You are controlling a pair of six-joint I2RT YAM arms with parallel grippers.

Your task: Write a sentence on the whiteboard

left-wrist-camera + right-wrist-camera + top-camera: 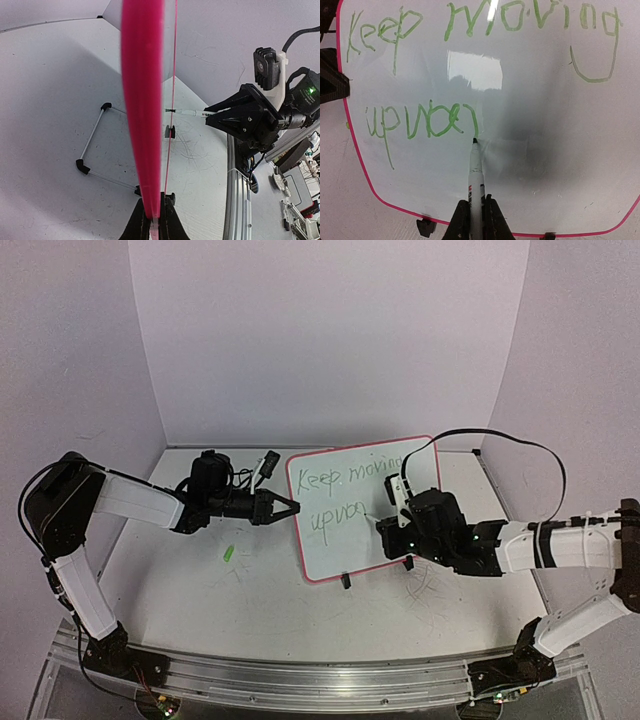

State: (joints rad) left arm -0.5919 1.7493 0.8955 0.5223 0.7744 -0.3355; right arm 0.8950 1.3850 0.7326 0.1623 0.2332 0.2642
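Two arms reached in over the pale desk (pixel 200 590). At centre frame in the top view the whiteboard (pixel 350 550) stood upright on its small feet. My left end effector (pixel 152 217) was clamped shut on the board's pink frame at its left edge. My right end effector (pixel 476 212) was closed around a marker (pixel 476 172), whose tip touched the board at the end of the unfinished second line. The sentence (pixel 470 20) read "Keep moving" above it. I judged the board light, stiff and glossy, apt to slide under pen pressure, so the frame edge was the place to hold. A small green object (pixel 227 553) lay on the desk to the lower left of the board.
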